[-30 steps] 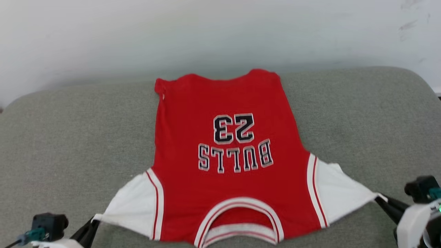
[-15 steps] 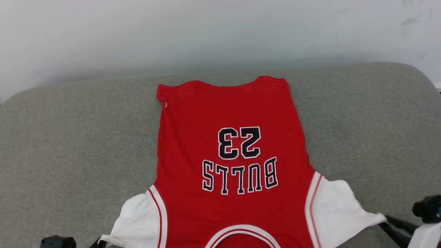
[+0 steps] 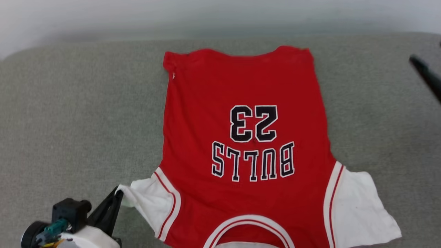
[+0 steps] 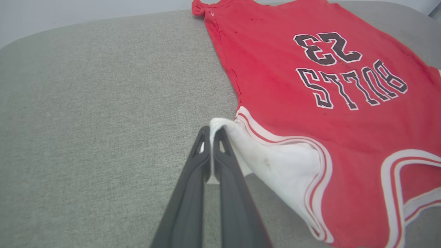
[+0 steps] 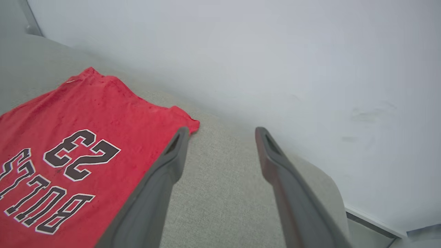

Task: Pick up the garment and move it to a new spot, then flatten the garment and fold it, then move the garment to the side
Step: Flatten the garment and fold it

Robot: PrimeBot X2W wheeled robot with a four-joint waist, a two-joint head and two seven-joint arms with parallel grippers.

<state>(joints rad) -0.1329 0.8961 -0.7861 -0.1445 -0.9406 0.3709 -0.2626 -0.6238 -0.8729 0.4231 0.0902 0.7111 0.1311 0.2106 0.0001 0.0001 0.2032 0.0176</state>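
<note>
We identify the place as a plain indoor room; we cannot fix its kind more closely. The evidence is a wide pad (image 3: pixel 69 103) upholstered in grey-green woven fabric, with rounded corners, before a bare white wall (image 5: pixel 275 51) bearing faint scuff marks (image 5: pixel 365 115). The garment (image 3: pixel 241 86) lies spread on the pad.

Left gripper (image 4: pixel 211 129): pinches the tip of the garment (image 3: pixel 241 86)'s left white sleeve. Dark fingers (image 4: pixel 193 172) pressed flat together, cloth caught at their ends. Sits just off the garment's near-left corner, pale wrist (image 3: pixel 86 238) low behind.

Right gripper (image 5: pixel 220 129): hangs well apart from the garment, out past its far-right hem corner. Fingers spread wide, touching no cloth.
</note>
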